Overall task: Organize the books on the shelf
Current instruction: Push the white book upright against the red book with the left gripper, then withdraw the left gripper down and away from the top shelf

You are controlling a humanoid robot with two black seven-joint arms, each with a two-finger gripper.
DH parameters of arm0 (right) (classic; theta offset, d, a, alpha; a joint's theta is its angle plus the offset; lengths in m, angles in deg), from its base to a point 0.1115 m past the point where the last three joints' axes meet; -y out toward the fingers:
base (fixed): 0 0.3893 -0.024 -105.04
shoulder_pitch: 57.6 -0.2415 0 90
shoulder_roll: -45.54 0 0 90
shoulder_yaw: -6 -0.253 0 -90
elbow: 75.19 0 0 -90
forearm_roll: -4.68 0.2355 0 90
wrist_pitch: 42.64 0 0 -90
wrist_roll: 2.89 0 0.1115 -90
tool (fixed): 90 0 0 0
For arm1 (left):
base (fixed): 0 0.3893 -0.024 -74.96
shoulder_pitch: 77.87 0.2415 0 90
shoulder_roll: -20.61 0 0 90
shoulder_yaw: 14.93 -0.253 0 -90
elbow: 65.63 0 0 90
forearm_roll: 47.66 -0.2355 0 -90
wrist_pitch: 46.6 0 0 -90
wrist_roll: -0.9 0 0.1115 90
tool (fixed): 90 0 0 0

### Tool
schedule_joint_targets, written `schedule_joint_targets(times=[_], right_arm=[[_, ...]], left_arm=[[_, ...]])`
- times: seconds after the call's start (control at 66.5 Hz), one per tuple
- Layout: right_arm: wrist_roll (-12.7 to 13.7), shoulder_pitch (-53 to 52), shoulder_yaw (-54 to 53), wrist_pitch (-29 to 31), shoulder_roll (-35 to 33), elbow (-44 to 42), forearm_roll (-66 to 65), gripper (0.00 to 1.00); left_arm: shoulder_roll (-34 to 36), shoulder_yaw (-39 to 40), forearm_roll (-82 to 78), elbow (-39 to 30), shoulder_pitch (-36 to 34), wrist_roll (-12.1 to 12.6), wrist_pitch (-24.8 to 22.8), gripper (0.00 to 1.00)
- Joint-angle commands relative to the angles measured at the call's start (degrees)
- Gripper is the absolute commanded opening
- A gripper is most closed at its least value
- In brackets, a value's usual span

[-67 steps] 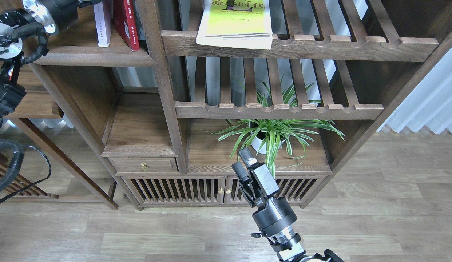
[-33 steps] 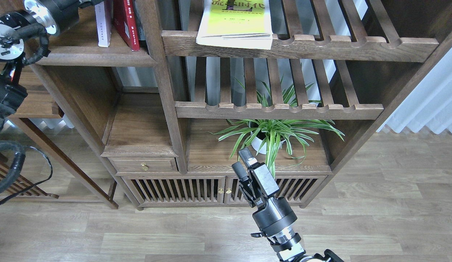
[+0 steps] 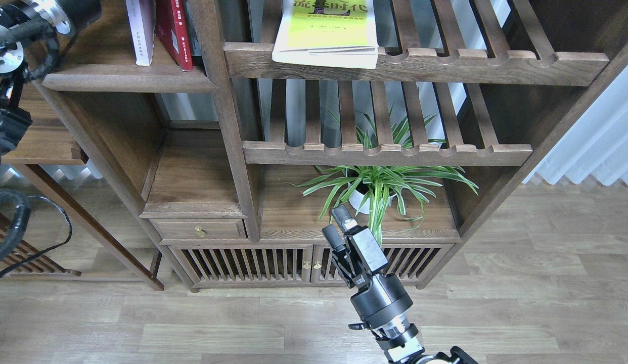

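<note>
A pale lavender-white book (image 3: 140,33) stands upright on the solid dark-brown shelf (image 3: 127,80) at the upper left. A red book (image 3: 173,31) leans right beside it. A yellow-green book (image 3: 325,30) with a white lower edge lies flat on the top slatted rack (image 3: 445,63), its edge overhanging the front rail. My left arm (image 3: 51,12) comes in at the top left corner, and its gripper is past the frame's edge. Low in the middle, my right gripper (image 3: 337,226) stands open and holds nothing, in front of the cabinet.
A spider plant in a white pot (image 3: 362,197) sits on the cabinet top under a second slatted rack (image 3: 385,151). Below are a small drawer (image 3: 200,230) and slatted cabinet doors (image 3: 253,263). A white curtain (image 3: 597,141) hangs at the right, over wooden flooring.
My left arm has moved up and to the left, so less of it shows at the top corner. The right arm and the books have not moved.
</note>
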Motion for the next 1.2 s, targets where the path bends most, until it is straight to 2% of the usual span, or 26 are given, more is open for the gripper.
schedule_joint_targets(times=[0.0,0.18,0.526,0.707,0.962,1.188], right_arm=[[0.08,0.03,0.09,0.02,0.00,0.00,0.00,1.00],[0.08,0.03,0.00,0.02,0.00,0.00,0.00,1.00],[0.08,-0.06,0.00,0.02,0.00,0.00,0.00,1.00],[0.08,0.03,0.09,0.02,0.00,0.09,0.00,1.00],[0.08,-0.06,0.09,-0.06,0.00,0.09,0.00,1.00],[0.08,-0.06,0.09,0.02,0.00,0.17,0.00,1.00]], left_arm=[[-0.33,-0.09,3.47,-0.72,0.09,-0.68,0.00,0.89],[-0.51,-0.18,6.10,-1.07,0.00,-2.18,0.00,0.89],[-0.24,0.35,11.47,-3.45,-0.53,-3.15,0.00,0.88],[-0.07,5.62,11.64,-7.05,2.54,-3.15,0.00,0.88],[-2.52,13.53,11.99,-14.87,10.89,-2.79,0.00,0.89],[-3.05,15.73,11.99,-16.81,12.30,-2.62,0.00,0.88]])
